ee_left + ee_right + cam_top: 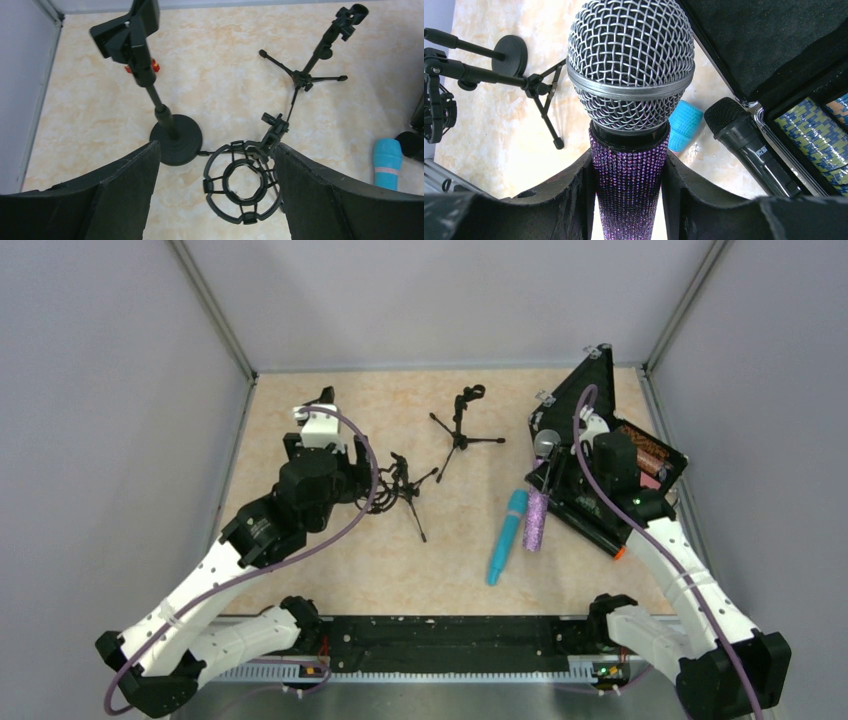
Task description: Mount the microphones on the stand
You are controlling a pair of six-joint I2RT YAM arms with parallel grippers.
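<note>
Nothing is mounted yet; the round-base stand (176,142), clip tripod (460,430) and shock-mount stand (242,187) are bare; the right end effector (629,170) pinches the glittery purple microphone (630,75) near the counter's (440,560) right edge, by the open case (585,390); the turquoise microphone (507,537) lies just beside it, the black microphone (749,145) alongside the case; the left end effector (216,150) hangs spread over the shock-mount stand; all three mountings are left.

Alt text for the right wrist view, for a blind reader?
The right claw grips the glittery purple microphone below its silver mesh head. Behind it lie a turquoise microphone and a black microphone by an open case, with stands at left.
</note>
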